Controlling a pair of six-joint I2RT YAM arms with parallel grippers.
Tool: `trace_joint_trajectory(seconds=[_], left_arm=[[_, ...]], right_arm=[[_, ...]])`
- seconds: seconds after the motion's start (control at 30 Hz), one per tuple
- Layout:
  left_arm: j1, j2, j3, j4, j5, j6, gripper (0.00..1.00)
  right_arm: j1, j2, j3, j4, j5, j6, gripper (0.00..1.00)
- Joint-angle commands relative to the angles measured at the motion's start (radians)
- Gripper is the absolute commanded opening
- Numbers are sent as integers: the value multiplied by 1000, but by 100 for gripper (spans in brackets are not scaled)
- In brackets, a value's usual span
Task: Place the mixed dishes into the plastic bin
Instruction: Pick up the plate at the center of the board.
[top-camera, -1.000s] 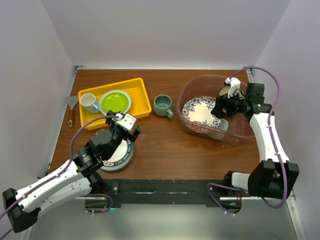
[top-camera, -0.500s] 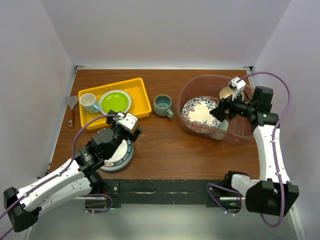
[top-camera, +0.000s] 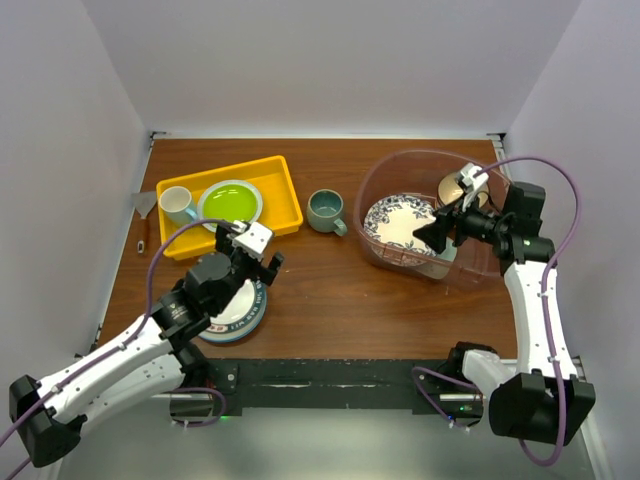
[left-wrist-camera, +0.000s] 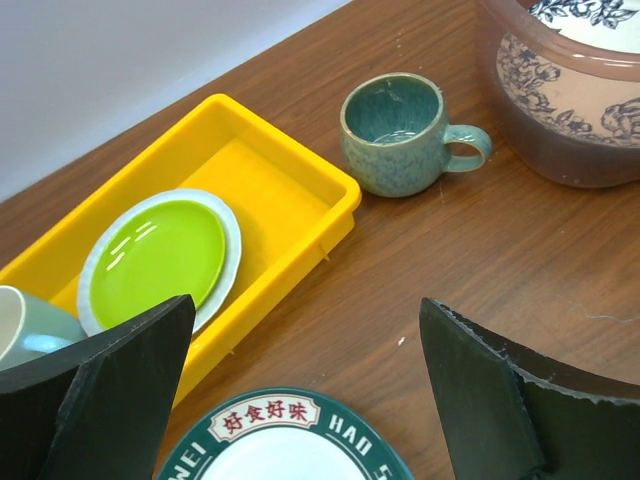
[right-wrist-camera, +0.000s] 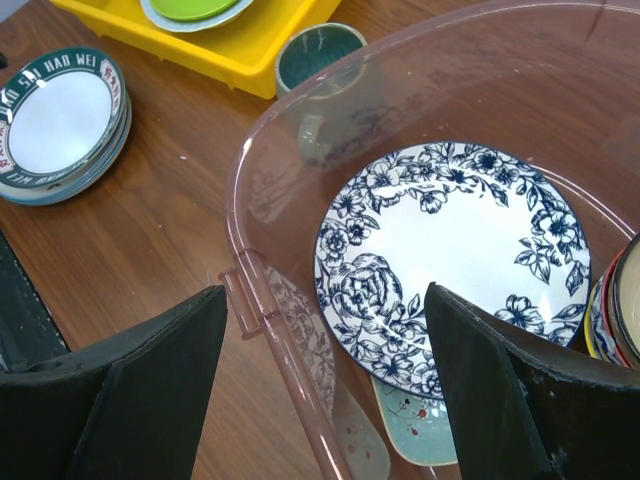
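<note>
The plastic bin (top-camera: 377, 180) stands at the right and holds a blue-patterned plate (top-camera: 398, 222) (right-wrist-camera: 450, 250), a mint-green tray (right-wrist-camera: 420, 435) under it and a tan bowl (top-camera: 453, 187). My right gripper (top-camera: 437, 234) (right-wrist-camera: 325, 300) hangs open and empty over the bin. A grey-green mug (top-camera: 325, 210) (left-wrist-camera: 395, 135) sits on the table left of the bin. A white plate with red marks and a green rim (top-camera: 238, 308) (left-wrist-camera: 285, 440) tops a small stack at the front left. My left gripper (top-camera: 258, 250) (left-wrist-camera: 305, 320) hovers open above that plate's far edge.
A yellow tray (top-camera: 282, 196) (left-wrist-camera: 300, 175) at the back left holds a lime-green plate (top-camera: 230, 203) (left-wrist-camera: 155, 255) and a pale cup (top-camera: 177, 205). A small spatula (top-camera: 145, 212) lies by the left wall.
My right arm has lifted, the gripper staying over the bin and opening a little. The left gripper barely shifted.
</note>
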Motion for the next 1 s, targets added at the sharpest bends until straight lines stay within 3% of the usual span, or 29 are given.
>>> trace_joint_trajectory(seconds=[0.0,0.2,0.43,0.7,0.87,0.97], left_arm=[[15,12,52,21,64,-151,100],[15,58,42,32,128,-390,100],[15,144,83,-149,104,-732,100],[14,258,134,-437,0,-872,100],[-11,357,148,-493,1,-920,100],[-46,393,157,-536,-71,-967,100]], right_arm=[[-5,-24,-2,32,-34,-22,84],[-5,-27,1,22,-28,-25,84],[-5,-30,5,10,-14,-30,85],[-5,-38,8,1,-16,-33,85],[-5,-41,7,1,-17,-33,86],[-5,-43,7,-1,-17,-33,86]])
